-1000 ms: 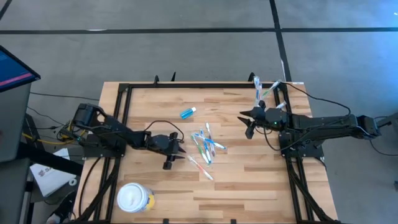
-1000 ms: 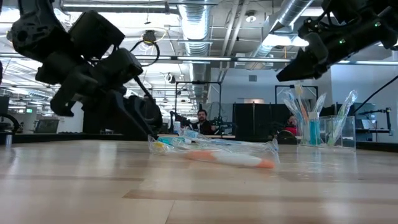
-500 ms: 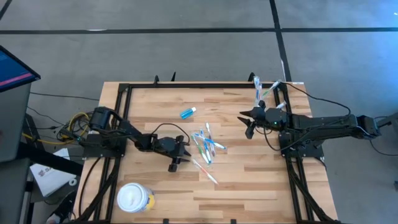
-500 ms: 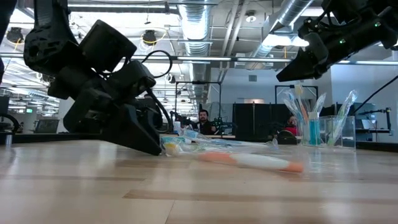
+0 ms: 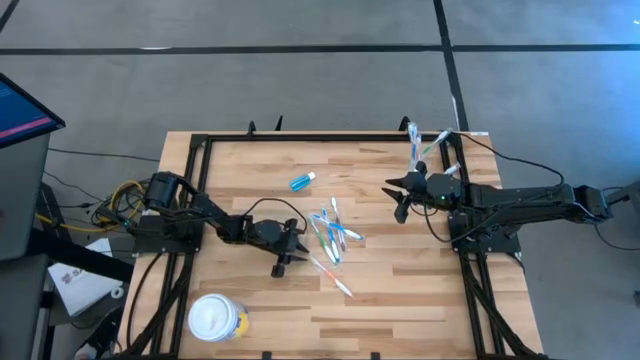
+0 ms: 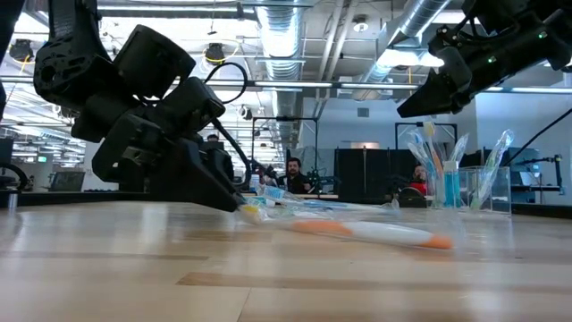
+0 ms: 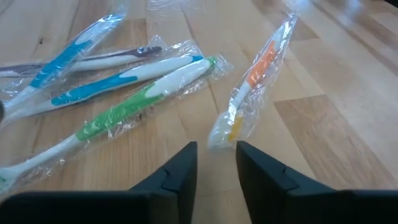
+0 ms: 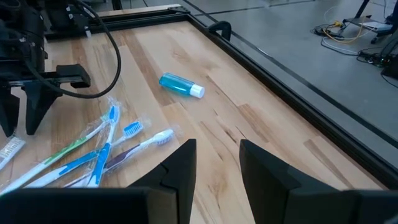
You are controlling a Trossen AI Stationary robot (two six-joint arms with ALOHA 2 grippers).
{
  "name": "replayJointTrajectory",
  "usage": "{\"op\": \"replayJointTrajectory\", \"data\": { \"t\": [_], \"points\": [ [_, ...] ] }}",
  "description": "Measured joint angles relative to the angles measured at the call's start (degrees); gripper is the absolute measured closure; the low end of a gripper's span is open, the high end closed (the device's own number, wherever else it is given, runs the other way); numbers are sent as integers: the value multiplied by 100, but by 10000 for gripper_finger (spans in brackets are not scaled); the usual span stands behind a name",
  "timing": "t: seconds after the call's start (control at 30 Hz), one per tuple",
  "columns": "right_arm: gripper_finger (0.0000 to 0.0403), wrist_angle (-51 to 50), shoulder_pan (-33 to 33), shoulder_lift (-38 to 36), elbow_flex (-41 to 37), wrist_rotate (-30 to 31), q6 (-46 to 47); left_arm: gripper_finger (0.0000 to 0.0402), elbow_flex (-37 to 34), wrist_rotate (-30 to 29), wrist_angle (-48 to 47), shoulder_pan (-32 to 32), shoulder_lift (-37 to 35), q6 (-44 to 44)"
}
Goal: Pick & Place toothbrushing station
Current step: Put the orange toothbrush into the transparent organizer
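The left gripper (image 5: 287, 258) is low on the table just left of the frame's centre, its jaws a little apart and empty, the tip of an orange wrapped toothbrush (image 7: 252, 87) lying just ahead of the gap. The step in hand seems to be picking this toothbrush, so next the jaws should advance and close on it. The tumbler (image 5: 428, 150) with brushes stands at upper right; the right gripper (image 5: 400, 197), near it, waits with jaws slightly apart and empty.

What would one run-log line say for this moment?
left end effector: low at orange toothbrush, nothing gripped | right end effector: raised, empty | tumbler: holds brushes
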Motion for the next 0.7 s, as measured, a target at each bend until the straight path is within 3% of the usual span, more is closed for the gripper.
{"op": "replayJointTrajectory", "data": {
  "t": [0.2, 0.47, 0.7],
  "points": [
    [290, 0, 0, 2, 0, 0, 0, 392, -1, 2, -26, 0, 40, 2],
    [290, 0, 0, 2, 0, -12, 2, 401, 0, 175, -3, 0, -7, -31],
    [290, 0, 0, 2, 0, -19, 47, 401, -2, -205, -60, 0, -705, -272]
  ]
}}
